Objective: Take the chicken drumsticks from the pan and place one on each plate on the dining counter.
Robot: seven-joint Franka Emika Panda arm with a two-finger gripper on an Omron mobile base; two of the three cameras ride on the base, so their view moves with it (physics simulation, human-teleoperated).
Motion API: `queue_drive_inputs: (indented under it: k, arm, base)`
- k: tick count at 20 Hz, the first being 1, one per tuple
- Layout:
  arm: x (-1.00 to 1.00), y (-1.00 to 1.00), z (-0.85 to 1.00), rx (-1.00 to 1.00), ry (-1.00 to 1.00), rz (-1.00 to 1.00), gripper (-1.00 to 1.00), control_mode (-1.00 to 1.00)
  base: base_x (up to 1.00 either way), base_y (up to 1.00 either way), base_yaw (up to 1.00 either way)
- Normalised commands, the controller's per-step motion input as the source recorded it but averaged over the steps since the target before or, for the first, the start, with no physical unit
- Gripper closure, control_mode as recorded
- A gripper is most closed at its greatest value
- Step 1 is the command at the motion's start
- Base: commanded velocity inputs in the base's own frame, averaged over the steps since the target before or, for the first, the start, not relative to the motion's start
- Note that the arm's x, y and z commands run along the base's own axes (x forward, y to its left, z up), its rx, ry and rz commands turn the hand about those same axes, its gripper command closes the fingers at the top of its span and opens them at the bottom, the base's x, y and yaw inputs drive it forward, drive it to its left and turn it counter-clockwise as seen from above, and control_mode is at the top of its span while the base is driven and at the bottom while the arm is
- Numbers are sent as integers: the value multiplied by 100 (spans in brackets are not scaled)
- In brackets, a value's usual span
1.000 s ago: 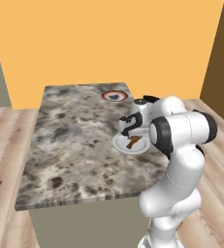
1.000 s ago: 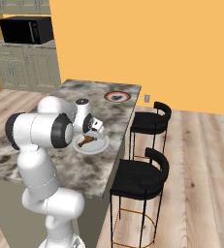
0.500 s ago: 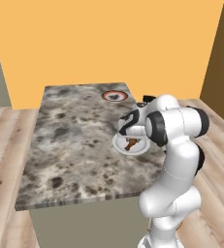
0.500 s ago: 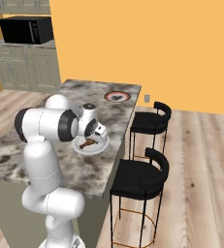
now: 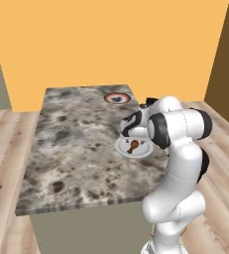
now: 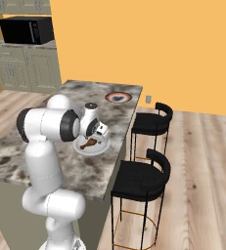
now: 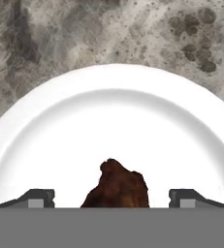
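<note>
A golden-brown chicken drumstick (image 5: 133, 145) (image 6: 88, 143) (image 7: 116, 186) lies on the plain white plate (image 5: 146, 149) (image 6: 103, 148) (image 7: 108, 97) near the right edge of the dining counter (image 5: 76, 139) (image 6: 112, 117). My gripper (image 5: 131, 136) (image 6: 96, 135) (image 7: 113, 199) hovers just above it, open, one fingertip on each side of the drumstick and apart from it. The red-rimmed plate (image 5: 117, 98) (image 6: 118, 97) sits at the counter's far end with a dark shape in its middle, too small to tell what. The pan is out of view.
Two black bar stools (image 6: 151, 124) (image 6: 140, 178) stand along the counter's right side. A microwave (image 6: 26, 30) sits on wall cabinets at the far left. The orange wall (image 5: 111, 44) stands behind the counter, with wood floor all around.
The jaws have spread wide and let go of the drumstick, which now lies on the white plate. The hand has dropped slightly toward the plate.
</note>
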Motion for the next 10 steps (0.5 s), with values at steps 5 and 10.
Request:
queue_drive_inputs:
  k: [5, 10]
  arm:
    - [-25, 5, 44, 0, 0, 0, -100, -100]
    - [-83, 13, 21, -7, 0, 0, -100, -100]
  base:
    - [0, 0, 0]
    - [0, 0, 0]
